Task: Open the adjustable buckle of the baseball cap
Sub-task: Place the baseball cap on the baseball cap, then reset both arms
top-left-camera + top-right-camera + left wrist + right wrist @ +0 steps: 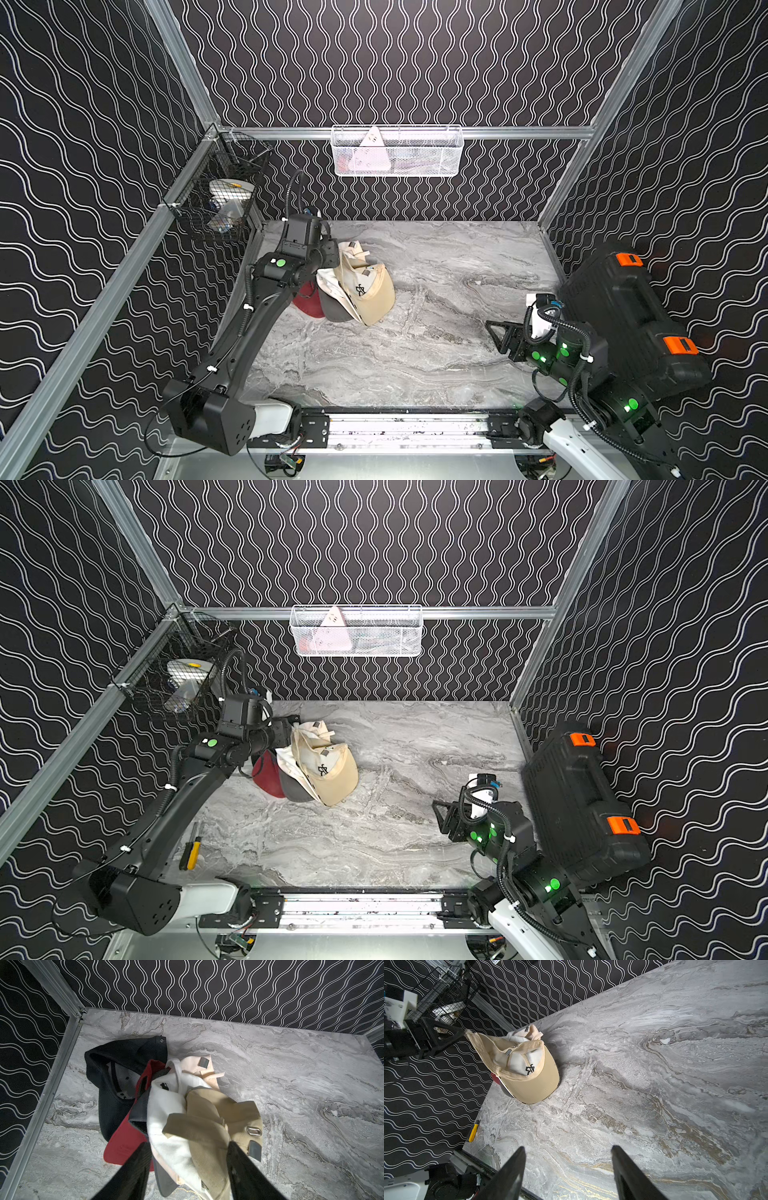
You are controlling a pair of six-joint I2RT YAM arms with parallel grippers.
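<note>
A tan baseball cap (pixel 372 295) (pixel 332 775) (pixel 529 1078) lies on top of a pile of caps at the back left of the marble table. Its rear strap carries a silver slide loop (pixel 254 1131) and a dark metal buckle (pixel 255 1148) (pixel 508 1052). My left gripper (pixel 188 1144) (pixel 286 729) is at the pile's left side. Its jaws are open, and tan and white cap fabric lies loosely between the fingers. My right gripper (pixel 568 1148) (pixel 498 332) hovers open and empty over bare table at the right, far from the caps.
Under the tan cap lie a white cap (pixel 166 1109), a red cap (pixel 309 303), a black cap (pixel 116 1076) and a pinkish cap with its own buckle (pixel 203 1063). A black tool case (pixel 623 316) stands at the right wall. A yellow-handled screwdriver (pixel 190 850) lies near the left edge.
</note>
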